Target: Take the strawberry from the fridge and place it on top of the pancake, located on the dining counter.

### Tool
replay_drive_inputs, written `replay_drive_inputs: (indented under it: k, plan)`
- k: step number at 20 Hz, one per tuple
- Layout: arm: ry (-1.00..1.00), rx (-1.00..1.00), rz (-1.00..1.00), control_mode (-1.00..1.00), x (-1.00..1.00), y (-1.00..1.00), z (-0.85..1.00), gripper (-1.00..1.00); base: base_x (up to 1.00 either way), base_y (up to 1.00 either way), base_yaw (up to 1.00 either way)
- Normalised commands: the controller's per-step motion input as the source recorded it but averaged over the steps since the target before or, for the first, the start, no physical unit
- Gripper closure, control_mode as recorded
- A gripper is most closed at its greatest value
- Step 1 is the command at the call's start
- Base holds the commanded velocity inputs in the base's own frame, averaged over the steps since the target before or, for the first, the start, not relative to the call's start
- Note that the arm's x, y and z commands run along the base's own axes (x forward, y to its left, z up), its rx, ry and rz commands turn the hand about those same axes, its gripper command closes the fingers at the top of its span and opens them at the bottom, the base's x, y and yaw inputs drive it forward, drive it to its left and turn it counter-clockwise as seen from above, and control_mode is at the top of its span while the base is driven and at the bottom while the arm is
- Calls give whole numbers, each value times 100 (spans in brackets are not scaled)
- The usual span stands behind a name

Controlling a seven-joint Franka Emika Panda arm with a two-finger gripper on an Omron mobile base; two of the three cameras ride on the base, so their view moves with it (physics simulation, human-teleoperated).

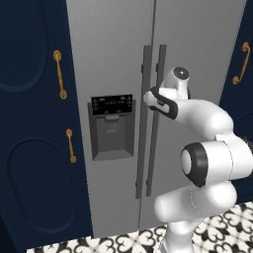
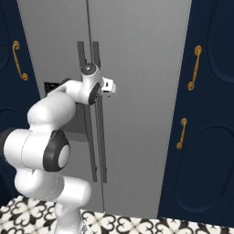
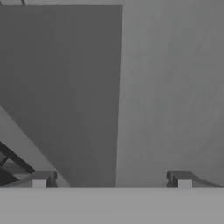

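While the fridge (image 1: 113, 54) stands shut in the left base view, its two grey doors meet at a seam with two long dark handles (image 1: 151, 118) side by side. A black control panel (image 1: 111, 105) with a recessed dispenser below it sits on the left door. The white arm (image 1: 207, 158) rises from the lower right and reaches to the handles; its hand lies against them at about panel height, and the fingertips are hidden there. Navy cabinets (image 1: 32, 123) with gold handles flank the fridge, and patterned floor tiles (image 1: 133, 242) show at the bottom.

From the right base view, the arm (image 2: 43, 137) climbs from the lower left, and the hand (image 2: 107, 86) sits just at the right-hand dark handle (image 2: 99, 119) of the closed fridge (image 2: 141, 91). Navy cabinets (image 2: 205, 137) stand on the right.

Looking along the hand, the fingers (image 3: 111, 179) stand wide apart with nothing between them, facing the grey door (image 3: 170, 87) close up. Dark bars, which may be the handles, cross the lower left corner.
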Motion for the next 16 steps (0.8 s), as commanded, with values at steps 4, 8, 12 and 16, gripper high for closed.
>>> replay_drive_inputs:
  k: [4, 8, 12, 16]
  plan:
    - [-5, 0, 0, -100, 55, 1, -1, -100, 0, 0, 0]
    - [-8, 0, 0, -100, 46, 0, -6, -100, 0, 0, 0]
    - [-15, 0, -1, -100, 23, 0, -20, 100, 0, 0, 0]
    - [-40, 0, -6, -100, 0, 1, -64, 100, 0, 0, 0]
